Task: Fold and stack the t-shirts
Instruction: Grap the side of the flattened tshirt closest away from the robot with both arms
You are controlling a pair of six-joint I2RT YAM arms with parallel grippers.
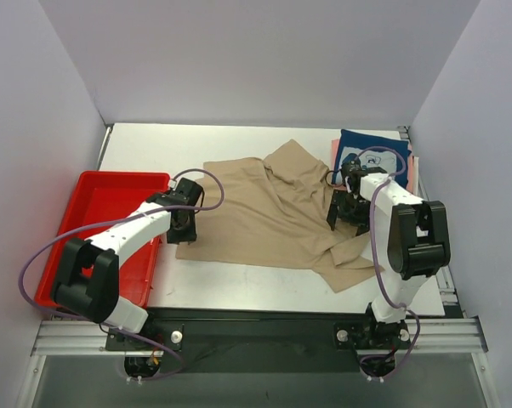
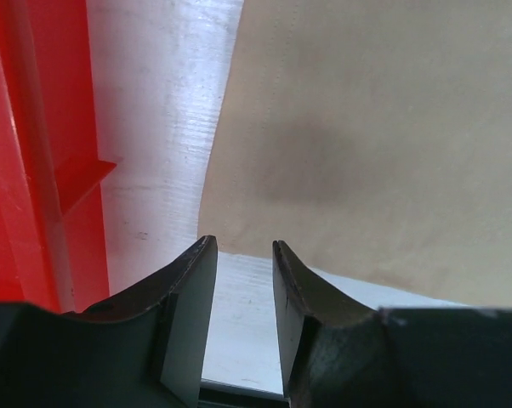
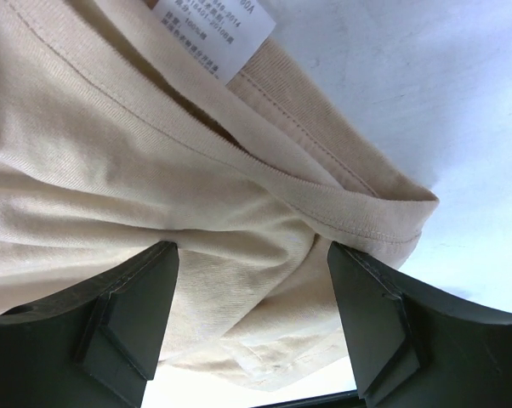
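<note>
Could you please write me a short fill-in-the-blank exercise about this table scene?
1. The tray to the left of the tan t-shirt is coloured ____.
2. The navy t-shirt lies at the far ____ corner of the table.
3. The left gripper is at the tan t-shirt's edge, its jaws ____ rather than shut, with nothing between them.

Missing words: red; right; open.

The tray (image 1: 103, 200) sits left of the left claw (image 1: 184, 231), and the shirt (image 1: 264, 212) lies right of it, under the right claw (image 1: 345, 219).
</note>
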